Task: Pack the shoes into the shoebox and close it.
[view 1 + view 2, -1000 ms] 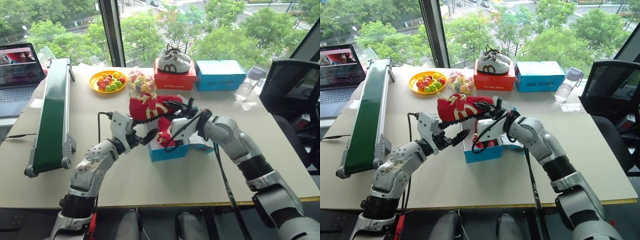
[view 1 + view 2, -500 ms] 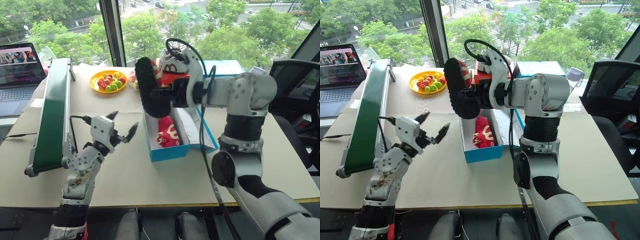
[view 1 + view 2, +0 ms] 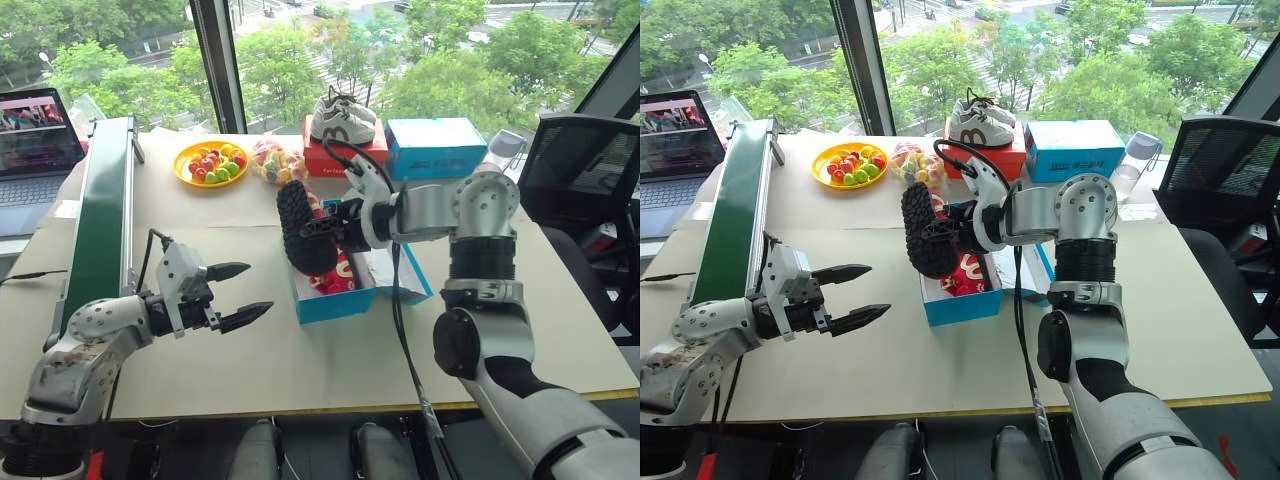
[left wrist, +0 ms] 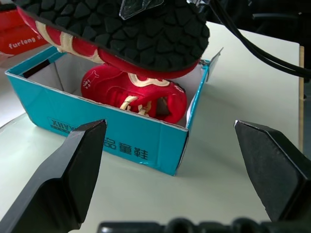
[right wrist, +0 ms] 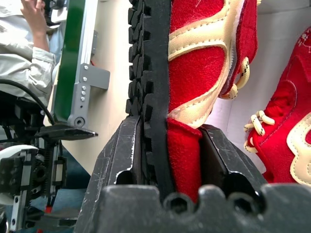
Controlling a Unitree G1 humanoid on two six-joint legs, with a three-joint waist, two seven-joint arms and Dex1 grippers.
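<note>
The bright blue cardboard shoebox (image 3: 338, 300), white inside, sits open near the middle of the pale tabletop (image 3: 250, 350). One small red fabric shoe (image 4: 133, 90) with cream marks and yellowish laces lies inside it. The second red shoe (image 3: 305, 228) is held above the box's left side, turned on its side so its dark knobbly sole faces nine o'clock. The right gripper (image 5: 167, 167) is clamped on this shoe at the toe, one black finger on the sole and the other against the red upper.

The left gripper (image 3: 238, 294) hovers at about eight o'clock from the box, well apart from it, its two black fingers spread wide with nothing between them, pointing toward the box.

At twelve o'clock from the box, near the window, a red box (image 3: 335, 155) carries white-and-grey sneakers (image 3: 343, 118); just beside it at one o'clock stands another blue box (image 3: 436, 148). At eleven o'clock lie a yellow plate of coloured sweets (image 3: 212, 161) and a clear bag of sweets (image 3: 276, 160). A green conveyor belt (image 3: 98, 215) runs along the nine o'clock side, with a laptop (image 3: 36, 145) beyond it.
</note>
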